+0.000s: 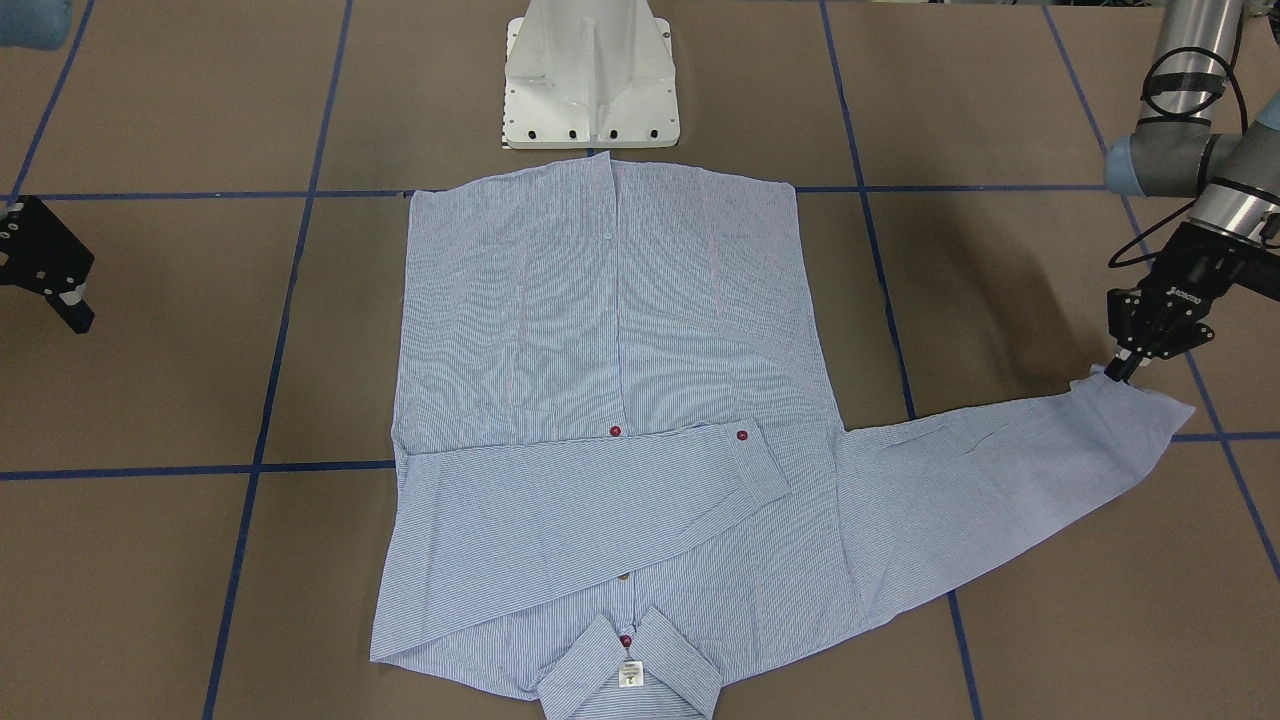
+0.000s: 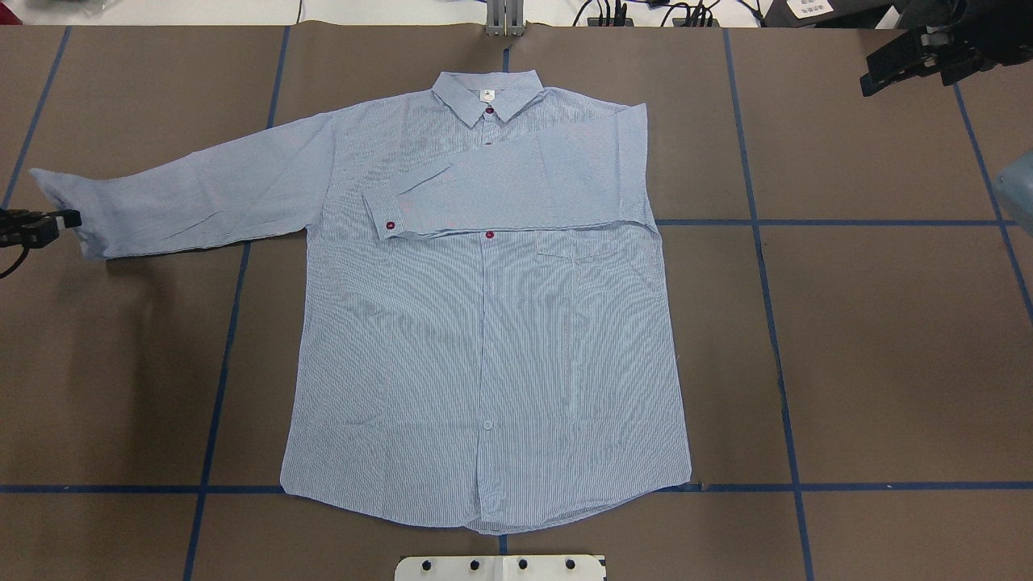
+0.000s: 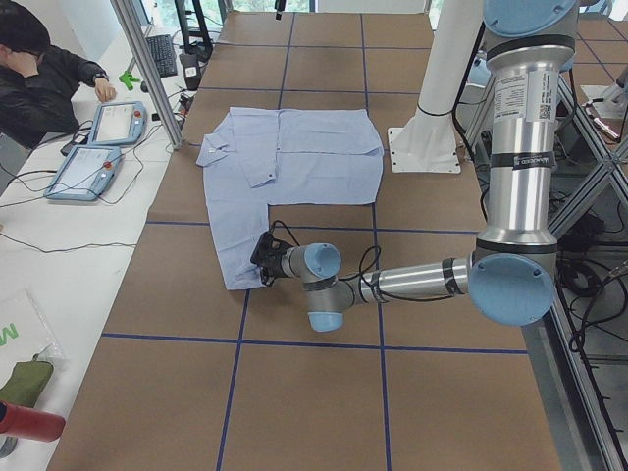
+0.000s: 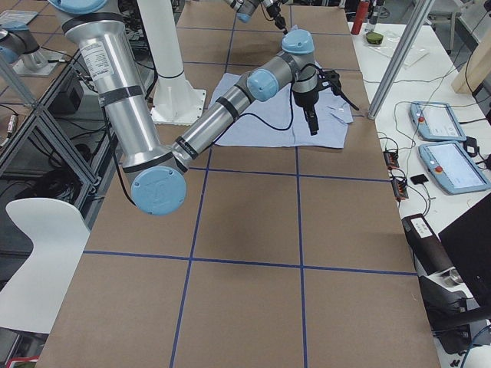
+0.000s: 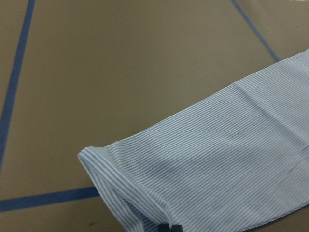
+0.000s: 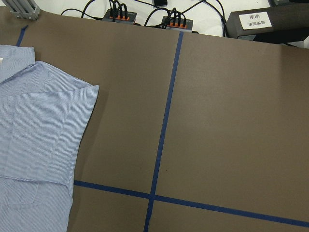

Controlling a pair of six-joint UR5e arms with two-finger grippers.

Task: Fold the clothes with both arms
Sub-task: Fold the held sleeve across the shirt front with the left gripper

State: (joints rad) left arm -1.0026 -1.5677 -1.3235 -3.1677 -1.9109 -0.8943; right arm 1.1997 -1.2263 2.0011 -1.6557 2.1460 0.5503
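Evidently the left end effector (image 1: pixel 1122 372) pinches the shirt (image 1: pixel 600 350) by its cuff

Left gripper (image 1: pixel 1122 372) pinched, right gripper (image 1: pixel 55 295) spread.

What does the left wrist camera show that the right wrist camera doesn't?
Only the left wrist view shows the outstretched sleeve ending in its cuff, with a dark tip of the left gripper at the bottom edge. Only the right wrist view shows the folded-in sleeve, power strips with cables at the table's far edge, and a black box with a white label. Both show the light blue striped shirt on the brown table with blue tape lines.
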